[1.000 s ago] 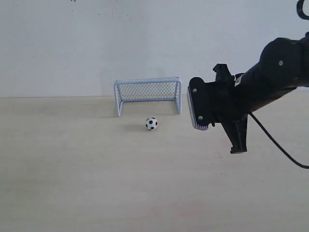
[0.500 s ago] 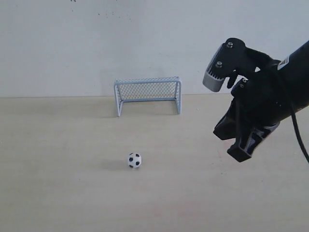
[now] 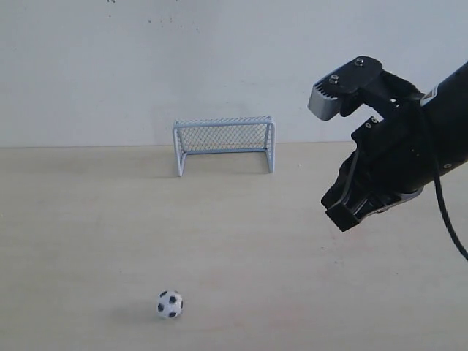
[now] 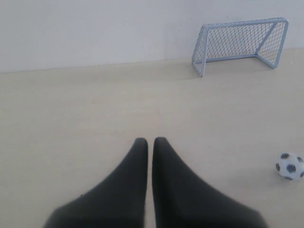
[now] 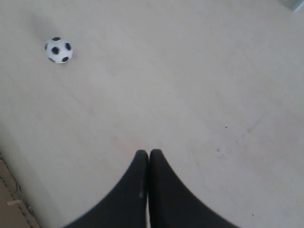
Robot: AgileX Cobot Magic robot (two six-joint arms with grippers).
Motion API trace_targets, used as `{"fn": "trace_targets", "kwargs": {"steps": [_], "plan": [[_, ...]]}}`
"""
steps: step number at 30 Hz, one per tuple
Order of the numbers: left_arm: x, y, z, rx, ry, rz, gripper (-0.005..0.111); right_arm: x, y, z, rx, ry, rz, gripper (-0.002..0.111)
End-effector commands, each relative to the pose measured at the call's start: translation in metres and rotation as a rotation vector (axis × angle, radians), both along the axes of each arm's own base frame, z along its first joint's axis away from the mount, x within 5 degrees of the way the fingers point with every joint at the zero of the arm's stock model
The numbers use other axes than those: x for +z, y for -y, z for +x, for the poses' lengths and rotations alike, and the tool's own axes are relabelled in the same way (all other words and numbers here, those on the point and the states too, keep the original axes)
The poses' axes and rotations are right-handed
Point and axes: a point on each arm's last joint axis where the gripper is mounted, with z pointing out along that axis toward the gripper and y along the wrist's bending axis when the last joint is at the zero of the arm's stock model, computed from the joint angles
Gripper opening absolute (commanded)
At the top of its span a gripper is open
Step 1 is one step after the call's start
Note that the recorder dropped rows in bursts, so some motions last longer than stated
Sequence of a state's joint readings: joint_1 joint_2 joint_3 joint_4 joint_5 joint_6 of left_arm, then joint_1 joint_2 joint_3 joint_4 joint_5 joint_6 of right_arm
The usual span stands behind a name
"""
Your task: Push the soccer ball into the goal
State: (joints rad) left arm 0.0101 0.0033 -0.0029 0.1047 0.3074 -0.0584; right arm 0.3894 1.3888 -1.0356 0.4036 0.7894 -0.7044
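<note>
Both pinched empty: left claw [image 4: 149, 141], right claw [image 5: 148, 153]; open tabletop [image 3: 241, 234] between soccer ball [image 3: 170, 304], goal [image 3: 223, 137].

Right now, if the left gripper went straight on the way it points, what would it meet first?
Probably only bare table, then the wall; depth is unclear. The left gripper, shut, aims wide of both the soccer ball and the goal.

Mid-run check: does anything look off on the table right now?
Yes. The soccer ball lies low in the exterior view, far out in front of the goal. Over the last second it has rolled away from the goal, not into it. The right end effector, shut, is raised and well clear of it.
</note>
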Motion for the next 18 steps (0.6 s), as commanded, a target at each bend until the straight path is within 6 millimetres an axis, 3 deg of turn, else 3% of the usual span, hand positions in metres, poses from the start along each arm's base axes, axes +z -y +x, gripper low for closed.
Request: {"fn": "trace_targets", "kwargs": {"steps": [1,18], "plan": [[-0.0007,-0.0002,-0.0001,0.003,0.001,0.003,0.004,0.0013,0.0007,-0.0018,-0.004,0.000,0.007,0.000],[-0.0007,-0.0002,-0.0001,0.003,0.001,0.003,0.004,0.0024,0.0006,-0.0022,-0.028,-0.009,0.023,0.000]]}}
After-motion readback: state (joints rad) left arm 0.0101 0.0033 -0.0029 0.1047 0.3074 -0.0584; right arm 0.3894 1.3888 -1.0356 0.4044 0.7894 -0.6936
